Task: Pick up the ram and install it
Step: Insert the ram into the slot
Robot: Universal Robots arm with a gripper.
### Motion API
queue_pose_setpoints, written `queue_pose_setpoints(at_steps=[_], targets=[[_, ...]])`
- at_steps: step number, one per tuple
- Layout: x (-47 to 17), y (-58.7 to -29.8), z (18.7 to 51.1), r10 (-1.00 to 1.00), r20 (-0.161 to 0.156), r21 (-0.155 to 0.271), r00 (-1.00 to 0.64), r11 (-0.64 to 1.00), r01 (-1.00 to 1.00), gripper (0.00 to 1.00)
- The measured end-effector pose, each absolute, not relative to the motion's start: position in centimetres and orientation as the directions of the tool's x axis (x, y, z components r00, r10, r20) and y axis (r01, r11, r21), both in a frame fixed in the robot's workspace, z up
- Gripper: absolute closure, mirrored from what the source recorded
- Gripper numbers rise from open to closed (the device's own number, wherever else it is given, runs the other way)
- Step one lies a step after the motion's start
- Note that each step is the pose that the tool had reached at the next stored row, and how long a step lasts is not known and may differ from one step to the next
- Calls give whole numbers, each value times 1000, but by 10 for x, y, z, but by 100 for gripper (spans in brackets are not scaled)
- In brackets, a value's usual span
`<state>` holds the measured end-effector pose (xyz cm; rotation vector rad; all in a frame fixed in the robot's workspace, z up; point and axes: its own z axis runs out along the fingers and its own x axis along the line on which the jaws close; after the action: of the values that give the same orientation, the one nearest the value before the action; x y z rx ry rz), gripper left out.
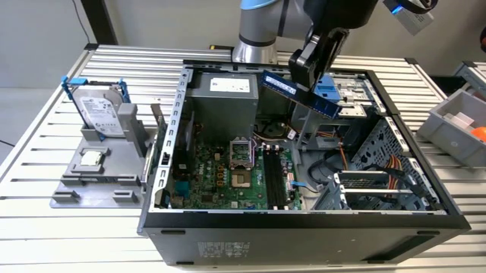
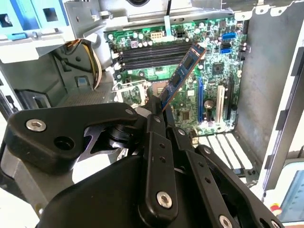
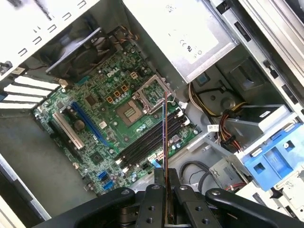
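My gripper (image 1: 306, 81) is shut on the ram (image 1: 325, 106), a long blue-green stick with black chips. It hangs tilted in the air above the open computer case (image 1: 163, 170), over the case's far part. In the second wrist view the ram (image 2: 183, 71) sticks out from between the black fingers (image 2: 153, 124) toward the green motherboard (image 2: 209, 90). The first wrist view shows the ram (image 3: 164, 128) edge-on as a thin line, held by the gripper (image 3: 166, 176) above the long black memory slots (image 3: 142, 145). These slots (image 1: 275, 176) lie well below the ram, apart from it.
A silver hard drive in a blue frame (image 1: 99, 108) and a small square processor chip (image 1: 93, 158) sit on a grey fixture at the exterior view's left. Grey bins (image 1: 456, 119) stand at its right. Inside the case are a power supply (image 1: 224, 96), cables (image 1: 342, 165) and metal walls.
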<state>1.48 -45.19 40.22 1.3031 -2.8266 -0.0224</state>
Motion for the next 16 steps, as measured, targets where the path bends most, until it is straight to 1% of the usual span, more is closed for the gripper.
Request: queue_pose_setpoints(at_steps=[16], targets=[[15, -452, 402, -661, 20, 25, -750, 750, -661, 100]])
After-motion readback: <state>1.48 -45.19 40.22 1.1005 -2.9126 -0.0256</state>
